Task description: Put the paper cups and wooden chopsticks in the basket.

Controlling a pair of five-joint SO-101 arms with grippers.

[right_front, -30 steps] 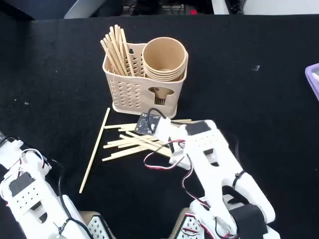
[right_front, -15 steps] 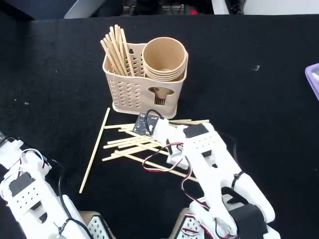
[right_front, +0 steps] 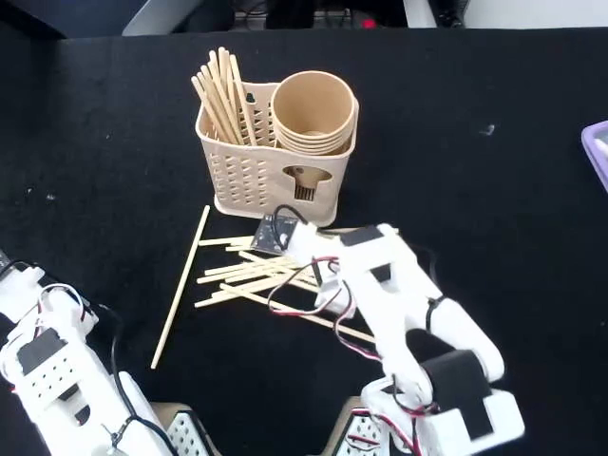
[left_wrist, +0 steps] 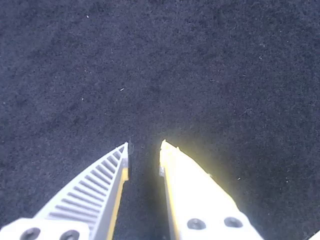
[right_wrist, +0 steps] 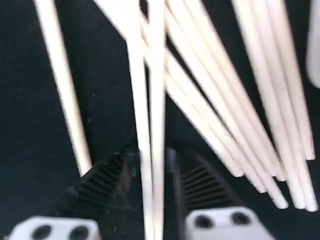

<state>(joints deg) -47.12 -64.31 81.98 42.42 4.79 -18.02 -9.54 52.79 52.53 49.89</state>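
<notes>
A beige basket (right_front: 255,180) stands at the table's back middle. It holds stacked paper cups (right_front: 313,109) and a bundle of wooden chopsticks (right_front: 220,90). In front of it lies a loose pile of chopsticks (right_front: 237,275), with one chopstick (right_front: 180,285) lying apart near the left arm's side. My right arm (right_front: 380,275) leans over the pile. My right gripper (right_wrist: 151,156) is closing on two chopsticks (right_wrist: 152,100) that run out between its fingers; other chopsticks (right_wrist: 235,100) lie beside them. My left gripper (left_wrist: 144,145) hangs over bare black cloth, open to a narrow slit, holding nothing.
My left arm (right_front: 43,361) rests at the near left corner of the black table. A purple object (right_front: 597,147) shows at the right edge. Bare cloth stretches left and right of the basket.
My right gripper has lowered a little over the pile. One long chopstick has swung out and now lies slanted toward the near side. The left arm has not moved.
</notes>
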